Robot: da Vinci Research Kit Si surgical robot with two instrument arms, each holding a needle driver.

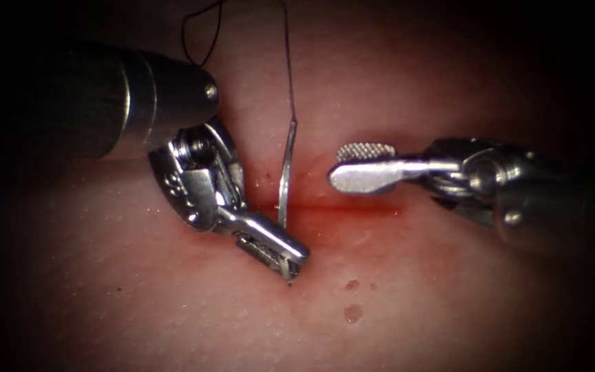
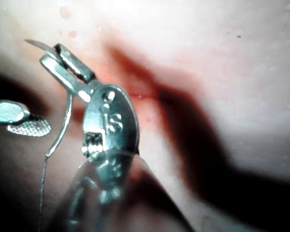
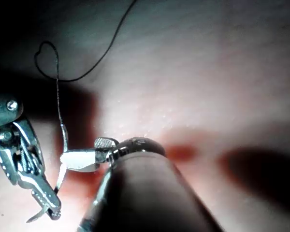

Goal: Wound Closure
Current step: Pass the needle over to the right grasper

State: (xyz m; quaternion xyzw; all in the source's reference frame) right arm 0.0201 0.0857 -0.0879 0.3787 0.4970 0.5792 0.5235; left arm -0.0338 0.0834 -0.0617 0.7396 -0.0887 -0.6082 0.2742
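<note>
Two tools were seen over the tissue, and going L to R in the endoscope view: the left tool was closed on the needle near its pointed end, w/ a short bit of tip poking out below the jaws, just below the L part of the cut. From that grip the needle's curve rose up over the cut's L end, apparently free of the tissue along the whole visible length, though contact behind the jaws couldn't be ruled out. The thread ran up from the needle's blunt end and out of frame, w/ a loose loop lying on the tissue further up and L. The right tool was held on the R side, jaws parted narrowly, nothing between them, tips near the needle's body but not touching it. Red fluid was pooled along the cut, and a couple of small spots were noted below it. In the left wrist view the same grip near the point was confirmed on the needle by the left tool; in the right wrist view the right tool was seen empty beside the needle. As for progress: no stitch or knot could be made out across the cut, so closure was judged early, w/ most of the job left.
</note>
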